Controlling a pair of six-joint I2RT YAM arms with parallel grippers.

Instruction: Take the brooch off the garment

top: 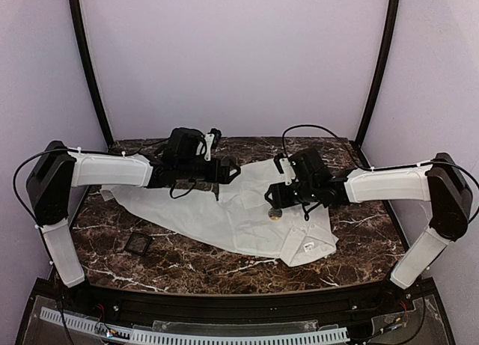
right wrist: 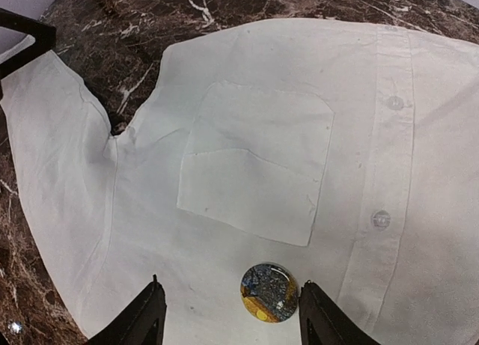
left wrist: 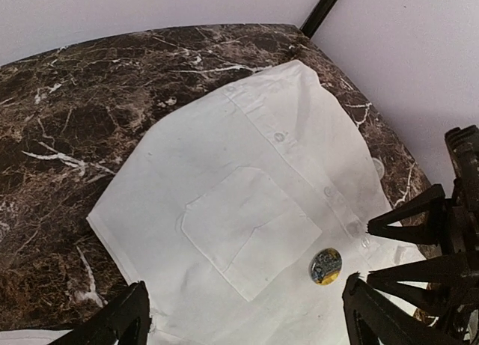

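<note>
A white shirt lies spread on the marble table; it also shows in the left wrist view and the right wrist view. The brooch is a small round pin with a blue and yellow face, sitting on the shirt below the chest pocket; it also shows in both wrist views. My right gripper is open just above the brooch, which lies next to its right finger. My left gripper is open above the shirt, empty.
A small black square tray lies on the marble table at the front left. The shirt's collar end lies at the right front. Black frame posts stand at the back corners.
</note>
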